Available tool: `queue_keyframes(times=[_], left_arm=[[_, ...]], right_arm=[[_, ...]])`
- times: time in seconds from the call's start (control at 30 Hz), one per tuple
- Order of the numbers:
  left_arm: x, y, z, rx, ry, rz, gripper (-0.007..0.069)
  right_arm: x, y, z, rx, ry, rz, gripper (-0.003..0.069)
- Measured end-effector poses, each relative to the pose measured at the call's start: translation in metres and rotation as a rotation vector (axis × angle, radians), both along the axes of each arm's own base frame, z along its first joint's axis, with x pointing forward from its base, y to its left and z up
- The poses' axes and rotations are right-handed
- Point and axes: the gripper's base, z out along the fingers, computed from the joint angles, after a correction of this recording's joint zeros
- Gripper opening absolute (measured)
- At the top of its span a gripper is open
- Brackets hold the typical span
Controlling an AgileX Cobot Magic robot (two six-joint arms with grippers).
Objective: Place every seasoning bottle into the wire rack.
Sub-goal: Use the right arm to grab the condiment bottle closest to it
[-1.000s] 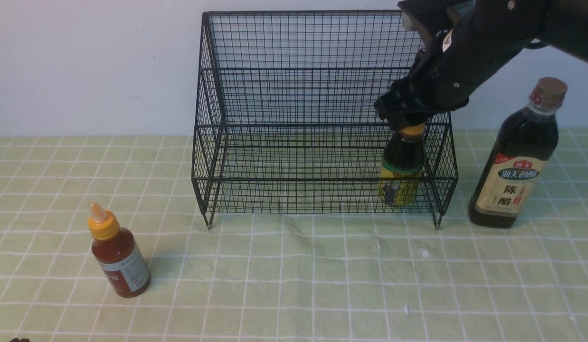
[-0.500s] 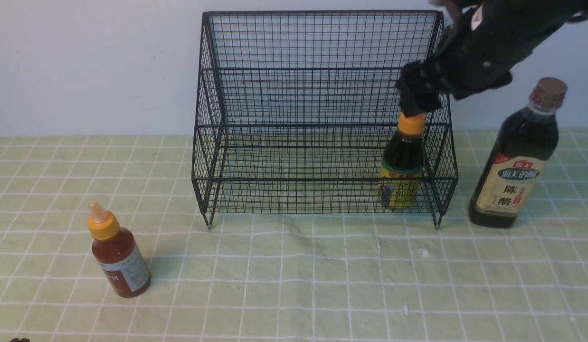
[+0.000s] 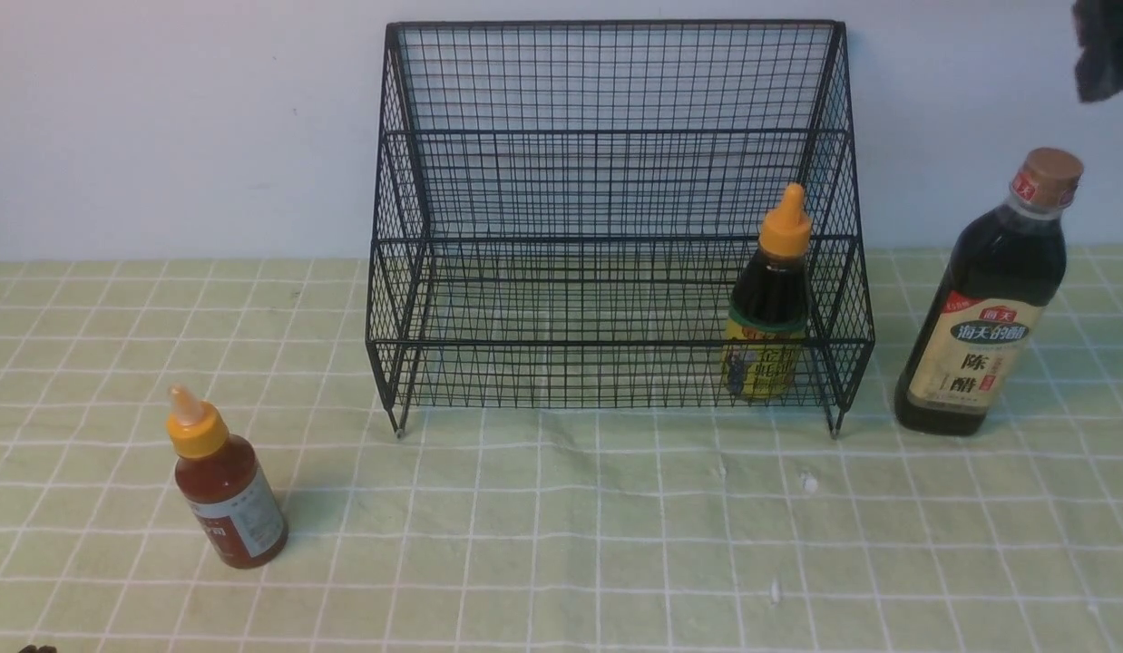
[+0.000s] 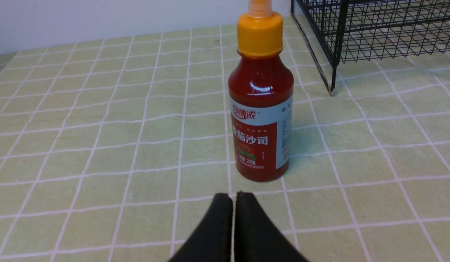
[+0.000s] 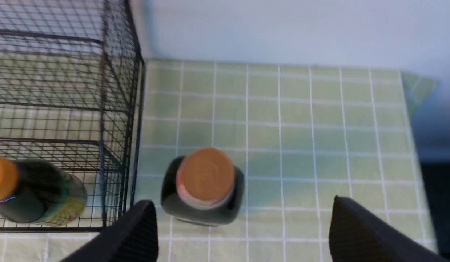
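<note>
Seasoning bottles number three in the front view, and only one is in the wire rack (image 3: 607,181): the small dark bottle (image 3: 768,308) with the yellow label stands upright in the lower front tier, at the rack's right end. The rack sits at the back edge of the table (image 3: 561,544), against the wall. The tall dark bottle (image 3: 988,299) with the tan cap stands on the table just beside the rack's right end, outside it. The red sauce bottle (image 3: 226,494) stands toward the front left corner of the table, well apart from the rack.

The left wrist view adds the red bottle's label close up and one leg of the rack behind it. The right wrist view looks down onto the tall bottle's tan cap, with the small dark bottle behind the rack's end mesh beside it.

The right arm is raised high, so in the front view only a dark blur shows at the top right corner. The right gripper (image 5: 242,201) hangs above the tall bottle, its fingers spread wide and holding nothing. The left gripper (image 4: 234,196) sits low over the table, pointing at the red bottle from just in front, its fingers pressed together and empty.
</note>
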Motion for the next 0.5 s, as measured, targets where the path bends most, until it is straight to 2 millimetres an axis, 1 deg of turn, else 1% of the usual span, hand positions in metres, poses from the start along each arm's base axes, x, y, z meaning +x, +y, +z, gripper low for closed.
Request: queue_keyframes(times=[0.07, 0.13, 0.27, 0.3, 0.43, 0.47, 0.5], left_arm=[[0.000, 0.000, 0.000, 0.000, 0.000, 0.000, -0.0006], [0.000, 0.000, 0.000, 0.000, 0.000, 0.000, -0.0006], [0.000, 0.000, 0.000, 0.000, 0.000, 0.000, -0.0006], [0.000, 0.000, 0.000, 0.000, 0.000, 0.000, -0.0006], [0.000, 0.000, 0.000, 0.000, 0.000, 0.000, -0.0006], [0.000, 0.000, 0.000, 0.000, 0.000, 0.000, -0.0006], [0.000, 0.000, 0.000, 0.000, 0.000, 0.000, -0.0006]], right_arm=[[0.007, -0.006, -0.008, 0.028, 0.030, -0.007, 0.0576], [0.016, -0.007, -0.019, 0.057, 0.065, 0.000, 0.0576], [0.030, -0.004, -0.034, 0.083, 0.093, 0.015, 0.0576], [0.031, -0.004, -0.035, 0.082, 0.095, 0.015, 0.0576], [0.048, -0.002, -0.055, 0.093, 0.119, 0.022, 0.0576], [0.049, -0.002, -0.056, 0.093, 0.122, 0.022, 0.0576], [0.054, -0.001, -0.064, 0.091, 0.143, 0.023, 0.0576]])
